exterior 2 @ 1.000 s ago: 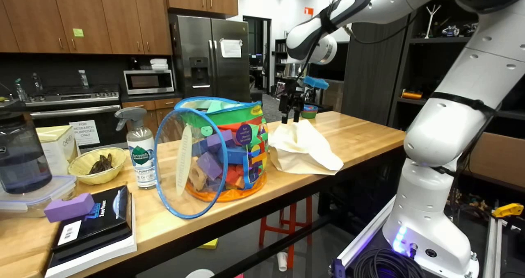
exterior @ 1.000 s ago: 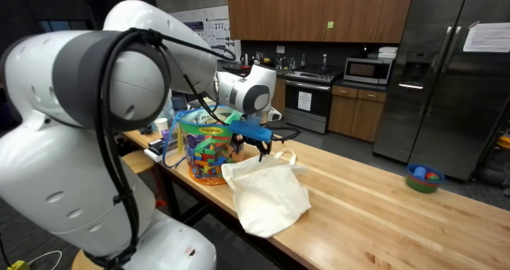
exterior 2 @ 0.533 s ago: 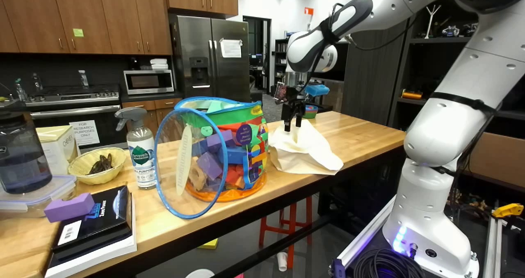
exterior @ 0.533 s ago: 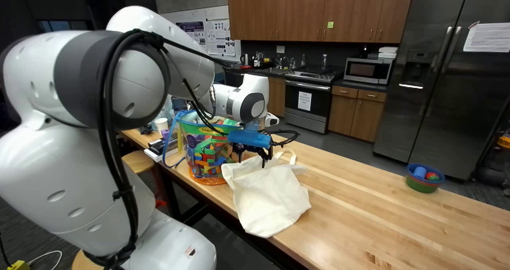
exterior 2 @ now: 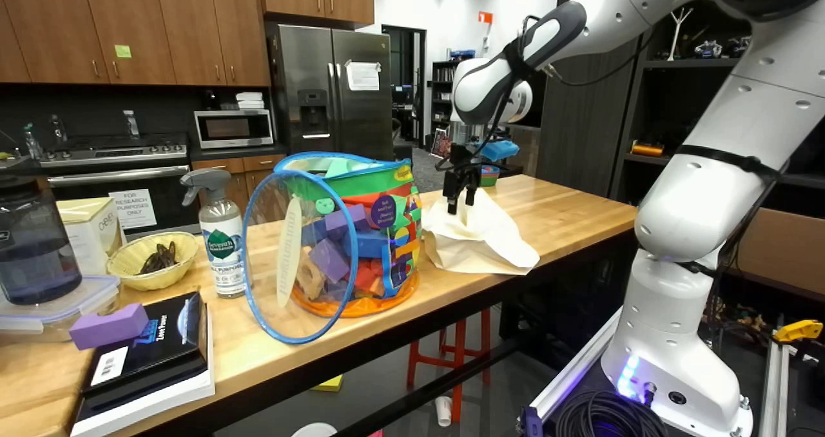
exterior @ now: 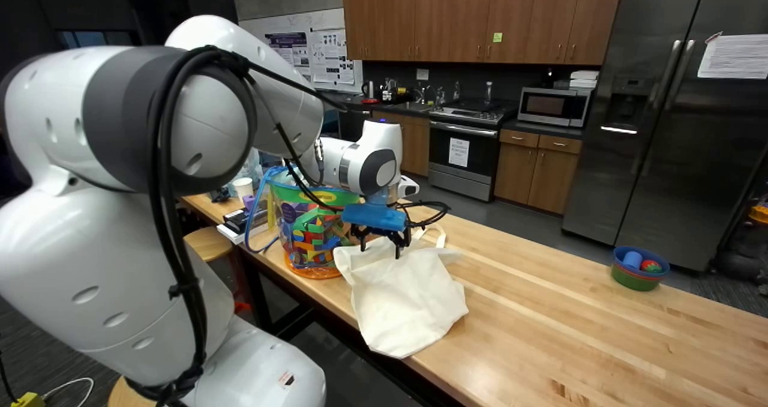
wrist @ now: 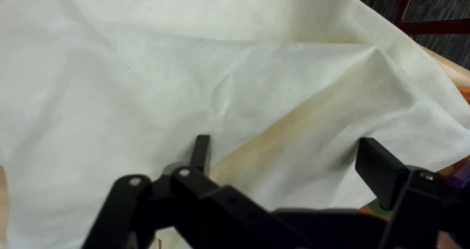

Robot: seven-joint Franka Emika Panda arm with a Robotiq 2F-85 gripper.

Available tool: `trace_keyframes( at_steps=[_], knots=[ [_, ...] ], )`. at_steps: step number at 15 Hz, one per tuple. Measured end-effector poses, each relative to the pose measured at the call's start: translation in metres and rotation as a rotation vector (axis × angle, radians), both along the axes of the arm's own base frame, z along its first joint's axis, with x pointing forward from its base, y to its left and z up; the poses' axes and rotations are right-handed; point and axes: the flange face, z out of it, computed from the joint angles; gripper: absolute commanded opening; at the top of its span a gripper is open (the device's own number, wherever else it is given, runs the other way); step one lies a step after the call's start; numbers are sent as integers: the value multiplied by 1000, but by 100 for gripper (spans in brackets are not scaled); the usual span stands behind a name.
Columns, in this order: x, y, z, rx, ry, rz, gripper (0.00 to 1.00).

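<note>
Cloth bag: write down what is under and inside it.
The cloth bag lies on the wooden table; it hides anything else underneath, and contents, if any, cannot be seen.

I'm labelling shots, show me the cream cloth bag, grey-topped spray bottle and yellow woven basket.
Cream cloth bag (exterior: 405, 302), in an exterior view: broad face.
Grey-topped spray bottle (exterior 2: 222, 246), in an exterior view: label.
Yellow woven basket (exterior 2: 150, 281), in an exterior view: outer wall.
</note>
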Motion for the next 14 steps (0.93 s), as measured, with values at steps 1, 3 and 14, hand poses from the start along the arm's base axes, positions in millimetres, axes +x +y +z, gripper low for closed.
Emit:
trace_keyframes(
  at_steps=[1,3,14],
  knots=[
    [0,1,-1,-1,-4,2,83],
    [0,4,-2,-2,-12,9,68],
    [31,-7,49,-112,-202,92,0]
  ],
)
